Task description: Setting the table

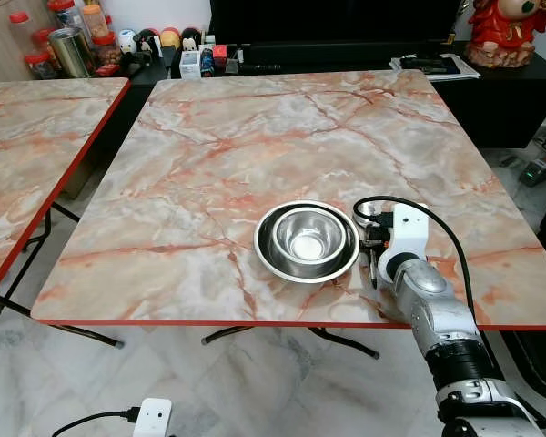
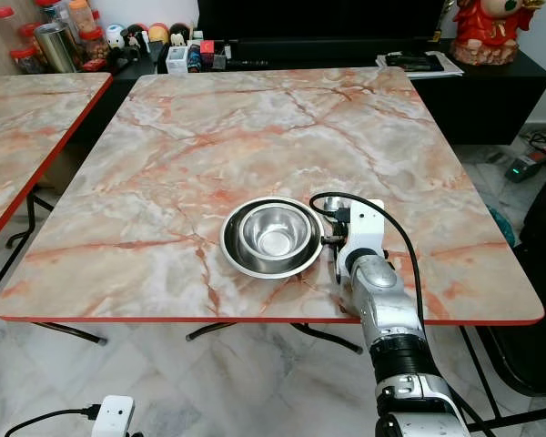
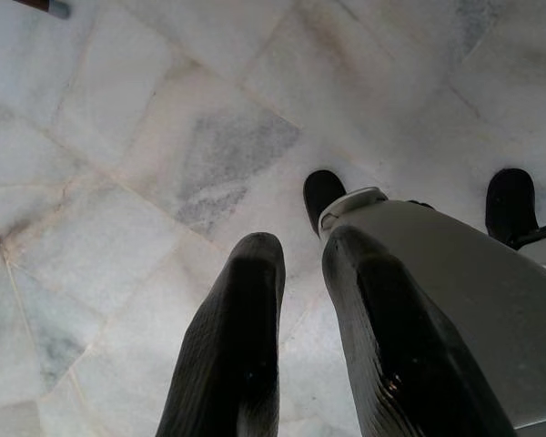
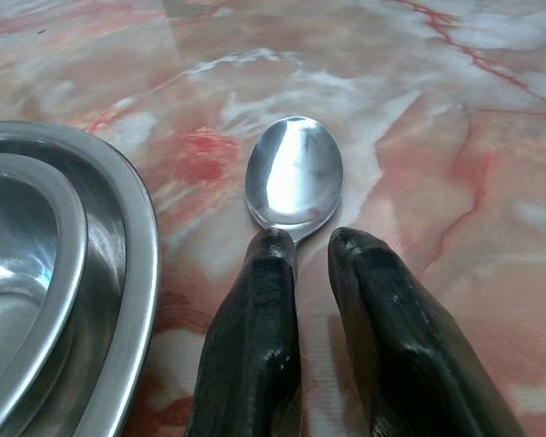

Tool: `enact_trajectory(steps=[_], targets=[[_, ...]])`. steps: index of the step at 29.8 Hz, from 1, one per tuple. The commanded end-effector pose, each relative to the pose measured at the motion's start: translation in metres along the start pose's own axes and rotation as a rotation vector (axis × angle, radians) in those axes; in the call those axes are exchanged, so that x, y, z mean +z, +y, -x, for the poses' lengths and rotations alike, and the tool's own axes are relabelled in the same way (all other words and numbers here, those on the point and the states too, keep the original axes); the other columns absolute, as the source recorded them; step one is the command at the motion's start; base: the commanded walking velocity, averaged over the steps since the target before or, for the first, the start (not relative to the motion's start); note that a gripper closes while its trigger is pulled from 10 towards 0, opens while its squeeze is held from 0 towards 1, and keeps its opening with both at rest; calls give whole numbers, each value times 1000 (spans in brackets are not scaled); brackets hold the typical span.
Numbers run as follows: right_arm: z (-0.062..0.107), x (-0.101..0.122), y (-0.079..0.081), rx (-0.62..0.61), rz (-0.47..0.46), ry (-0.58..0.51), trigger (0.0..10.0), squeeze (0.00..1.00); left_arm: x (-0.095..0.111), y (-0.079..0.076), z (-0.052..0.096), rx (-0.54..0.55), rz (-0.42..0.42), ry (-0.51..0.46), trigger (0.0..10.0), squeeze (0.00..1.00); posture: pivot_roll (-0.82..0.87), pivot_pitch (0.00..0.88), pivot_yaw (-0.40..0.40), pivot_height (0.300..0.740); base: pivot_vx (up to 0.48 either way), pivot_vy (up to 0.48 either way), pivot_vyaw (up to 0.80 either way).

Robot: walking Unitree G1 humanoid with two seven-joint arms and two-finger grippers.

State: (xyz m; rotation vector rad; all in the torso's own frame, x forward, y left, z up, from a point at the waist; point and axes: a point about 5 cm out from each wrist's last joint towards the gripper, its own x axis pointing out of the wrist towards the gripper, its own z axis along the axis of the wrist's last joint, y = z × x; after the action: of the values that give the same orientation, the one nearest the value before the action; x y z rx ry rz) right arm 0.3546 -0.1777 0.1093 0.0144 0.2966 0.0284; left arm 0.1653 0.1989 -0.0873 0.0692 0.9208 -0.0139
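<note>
Marble table (image 1: 209, 155) fills our head view. Our right gripper (image 4: 314, 246) lies low right of centre, its fingers hiding only part of the spoon (image 4: 294, 175) handle. A steel bowl (image 1: 306, 237) sits inside a steel plate (image 1: 266, 250). Fingers slightly parted are at the spoon's neck just beside the plate. Our left gripper (image 3: 300, 264) hangs over floor, slightly parted, holding nothing.

Both head eyes look forward and down from above the right gripper (image 1: 375, 264), sharing the marble table (image 1: 218, 137). Right wrist camera sits close behind its fingers (image 4: 255, 346), facing the spoon (image 4: 294, 173) just ahead. Left wrist camera points down past the left gripper (image 3: 300, 346) at the floor (image 3: 118, 182).
</note>
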Motion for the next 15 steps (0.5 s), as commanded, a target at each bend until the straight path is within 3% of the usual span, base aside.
enact_trajectory(steps=[1,6,11,15], targets=[[-1,-1,1,-1,10,14,10000,0,-5,0,1,-7,1,28,10000,0,-70,91,57,728,0,0,0],[1,11,-4,-41,44,-50,10000,0,-4,0,0,-6,0,26,10000,0,-69,89,57,728,0,0,0],[10,40,-4,-55,84,-214,10000,0,-3,0,0,-7,0,26,10000,0,-74,85,58,728,0,0,0],[19,57,-9,-83,44,-313,10000,0,-1,-2,-1,-14,0,22,10000,0,-77,82,60,728,0,0,0]])
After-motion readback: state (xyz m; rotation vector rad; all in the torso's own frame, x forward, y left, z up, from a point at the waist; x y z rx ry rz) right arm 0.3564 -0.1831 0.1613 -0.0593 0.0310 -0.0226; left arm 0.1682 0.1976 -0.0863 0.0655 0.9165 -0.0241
